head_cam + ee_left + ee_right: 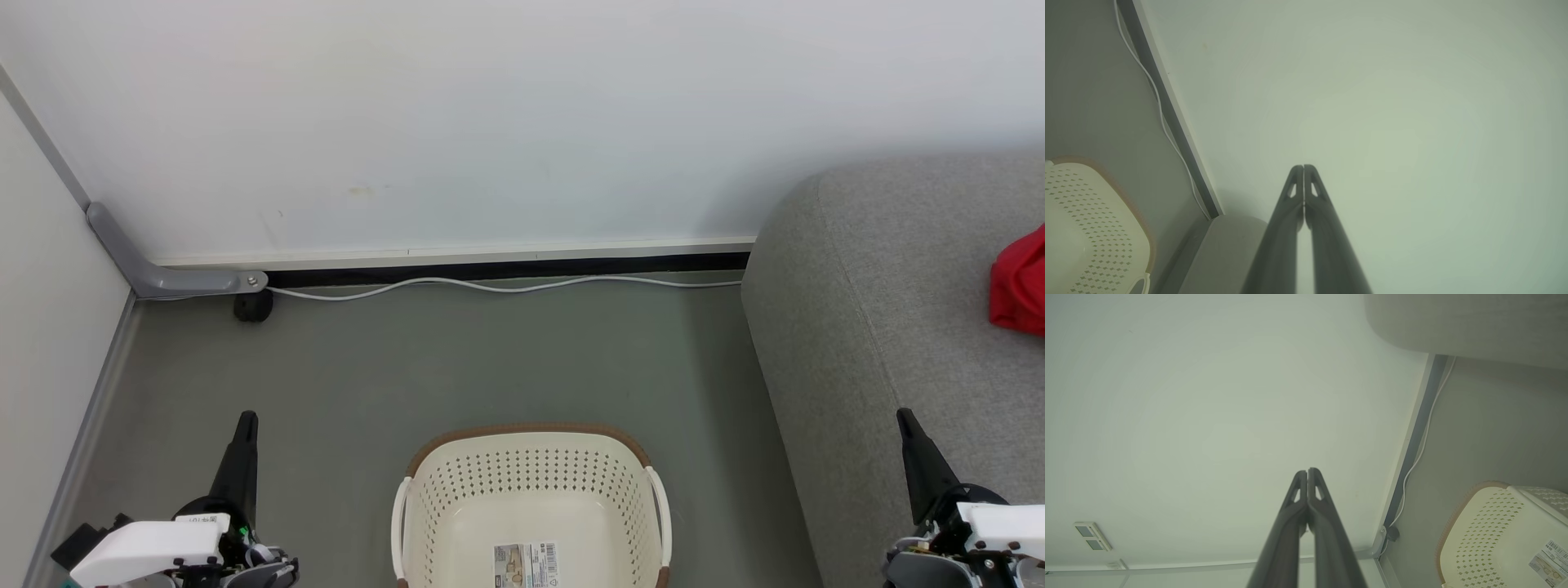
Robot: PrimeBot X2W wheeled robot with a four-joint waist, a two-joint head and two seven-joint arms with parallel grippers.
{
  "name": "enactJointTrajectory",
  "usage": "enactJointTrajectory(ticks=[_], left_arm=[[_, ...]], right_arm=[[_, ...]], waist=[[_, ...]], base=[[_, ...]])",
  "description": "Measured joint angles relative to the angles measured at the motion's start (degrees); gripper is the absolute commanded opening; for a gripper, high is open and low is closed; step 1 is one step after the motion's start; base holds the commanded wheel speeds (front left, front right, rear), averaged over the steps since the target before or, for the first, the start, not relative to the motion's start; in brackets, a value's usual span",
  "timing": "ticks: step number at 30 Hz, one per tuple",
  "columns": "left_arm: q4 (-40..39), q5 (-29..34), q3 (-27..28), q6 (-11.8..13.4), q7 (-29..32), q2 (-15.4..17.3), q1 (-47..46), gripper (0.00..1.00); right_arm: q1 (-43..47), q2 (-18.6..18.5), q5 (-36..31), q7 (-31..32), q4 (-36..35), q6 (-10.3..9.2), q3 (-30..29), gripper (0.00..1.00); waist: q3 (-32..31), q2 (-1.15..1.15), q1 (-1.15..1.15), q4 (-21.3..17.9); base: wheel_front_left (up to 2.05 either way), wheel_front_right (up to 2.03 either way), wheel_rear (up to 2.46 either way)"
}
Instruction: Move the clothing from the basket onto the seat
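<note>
- Running along the wall's (pixel 490 122) foot, a white cable (pixel 506 286) lies well behind the basket (pixel 531 482).
- Basket on floor (pixel 367 367) beside the seat (pixel 882 327); 1 paper label (pixel 525 565) on its base.
- Clothing (pixel 1019 282), red, rests on the seat.
- Left gripper (pixel 246 420) and right gripper (pixel 903 416): both clenched, grasping nothing.

Well ahead of the left gripper (pixel 246 420), a grey angled metal bracket (pixel 163 282) and a small black wheel (pixel 253 306) sit by the white wall (pixel 490 122); a thin white cable (pixel 490 287) trails rightward from them.
</note>
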Motion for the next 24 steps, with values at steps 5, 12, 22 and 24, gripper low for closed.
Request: enactJointTrajectory(ticks=[5, 12, 22, 24], left_arm=[[0.0, 0.0, 0.0, 0.0, 0.0, 0.0, 0.0, 0.0], [0.0, 0.0, 0.0, 0.0, 0.0, 0.0, 0.0, 0.0], [0.0, 0.0, 0.0, 0.0, 0.0, 0.0, 0.0, 0.0], [0.0, 0.0, 0.0, 0.0, 0.0, 0.0, 0.0, 0.0]], right_arm=[[0.0, 0.0, 0.0, 0.0, 0.0, 0.0, 0.0, 0.0], [0.0, 0.0, 0.0, 0.0, 0.0, 0.0, 0.0, 0.0], [0.0, 0.0, 0.0, 0.0, 0.0, 0.0, 0.0, 0.0], [0.0, 0.0, 0.0, 0.0, 0.0, 0.0, 0.0, 0.0]], waist=[[0.0, 0.0, 0.0, 0.0], [0.0, 0.0, 0.0, 0.0], [0.0, 0.0, 0.0, 0.0], [0.0, 0.0, 0.0, 0.0]], base=[[0.0, 0.0, 0.0], [0.0, 0.0, 0.0], [0.0, 0.0, 0.0], [0.0, 0.0, 0.0]])
